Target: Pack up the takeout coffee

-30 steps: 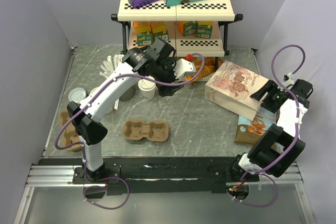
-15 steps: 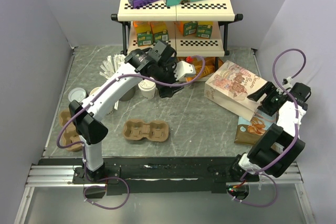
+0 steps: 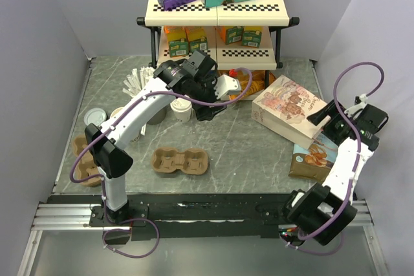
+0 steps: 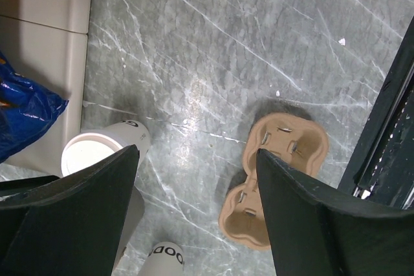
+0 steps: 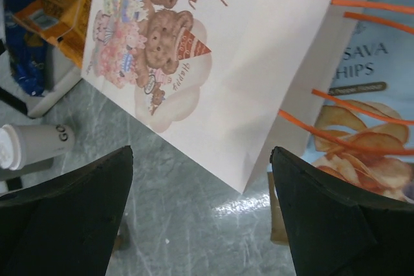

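1. Left pincer [image 4: 195, 153] hangs wide open and empty above the grey marble-patterned table [image 4: 259, 63], on the far side of the brown moulded-pulp two-well cup carrier [image 4: 278, 185]. The small white paper cup with a white lid and dark print [image 4: 97, 153] also stands upright beyond that carrier. It is outside the jaws, though, half tucked under one finger [image 4: 77, 218]. Closing here would probably catch nothing. Descending here would likely land that finger on the lid and tip the cup.
2. The paper cup has its lid on, so I can't see whether it is empty, but I judge it soft. A hard squeeze could crumple its wall. A sideways nudge while lining up could topple it and send it rolling away from the carrier.
3. Two neighbours crowd the approach off the carrier's far left end: a dark grey cup bristling with white sticks [image 3: 157, 113] and a second white printed cup [image 4: 167, 258]. A shift of the arm that way could knock either over, or the pincer could end up on the wrong cup.
4. The carrier lies loose with nothing steadying it. Pressing a cup into a well off-centre could push the carrier along the table or tilt it, leaving the cup perched on the edge.
5. Right pincer [image 5: 202, 153], well to the right of the carrier, is spread wide and holds nothing. It hovers over a white paper gift bag printed with bears [image 5: 259, 63]. The bag's orange cord handles [image 5: 349, 135] run close to one finger and could snag it.
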`<move>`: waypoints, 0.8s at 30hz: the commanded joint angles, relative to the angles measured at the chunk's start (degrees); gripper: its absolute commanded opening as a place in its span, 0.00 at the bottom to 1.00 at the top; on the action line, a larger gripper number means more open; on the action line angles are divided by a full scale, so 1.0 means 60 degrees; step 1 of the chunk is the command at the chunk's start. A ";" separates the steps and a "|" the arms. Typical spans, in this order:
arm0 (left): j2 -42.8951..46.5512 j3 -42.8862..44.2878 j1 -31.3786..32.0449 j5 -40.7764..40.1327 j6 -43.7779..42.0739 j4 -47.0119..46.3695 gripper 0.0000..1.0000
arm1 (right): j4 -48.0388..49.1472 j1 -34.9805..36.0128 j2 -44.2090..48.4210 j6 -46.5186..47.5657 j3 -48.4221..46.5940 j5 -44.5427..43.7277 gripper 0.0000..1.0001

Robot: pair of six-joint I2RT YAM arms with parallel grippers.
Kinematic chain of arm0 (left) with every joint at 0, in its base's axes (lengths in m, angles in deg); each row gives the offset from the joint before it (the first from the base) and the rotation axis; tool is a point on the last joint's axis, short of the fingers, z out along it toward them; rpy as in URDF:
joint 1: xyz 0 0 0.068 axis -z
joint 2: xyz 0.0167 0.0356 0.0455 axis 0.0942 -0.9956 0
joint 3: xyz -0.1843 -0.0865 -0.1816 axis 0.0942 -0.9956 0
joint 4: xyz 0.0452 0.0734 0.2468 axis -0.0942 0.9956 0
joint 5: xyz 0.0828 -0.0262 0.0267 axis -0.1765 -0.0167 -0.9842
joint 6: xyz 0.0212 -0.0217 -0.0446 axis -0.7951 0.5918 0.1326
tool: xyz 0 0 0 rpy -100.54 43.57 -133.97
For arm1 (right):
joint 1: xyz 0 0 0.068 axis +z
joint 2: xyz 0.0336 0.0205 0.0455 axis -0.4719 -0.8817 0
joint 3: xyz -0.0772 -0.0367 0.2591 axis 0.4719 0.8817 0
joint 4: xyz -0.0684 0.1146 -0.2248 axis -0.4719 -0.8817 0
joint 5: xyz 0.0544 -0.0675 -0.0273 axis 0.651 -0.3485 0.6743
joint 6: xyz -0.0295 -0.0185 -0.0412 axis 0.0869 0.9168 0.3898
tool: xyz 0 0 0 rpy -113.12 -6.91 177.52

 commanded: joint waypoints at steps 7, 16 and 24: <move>0.0285 0.0389 0.0004 0.0238 0.0261 -0.0121 0.79 | -0.1302 -0.0289 -0.0038 -0.0124 -0.0071 -0.2444 0.88; 0.0548 -0.0020 0.0018 0.0267 0.0422 -0.0341 0.80 | 0.0396 -0.0510 -0.0565 -0.0241 -0.0349 -0.2110 0.77; 0.0709 -0.0328 0.0018 0.0165 0.0511 -0.0502 0.80 | 0.1672 -0.0539 -0.0551 0.0064 -0.0290 -0.1187 0.30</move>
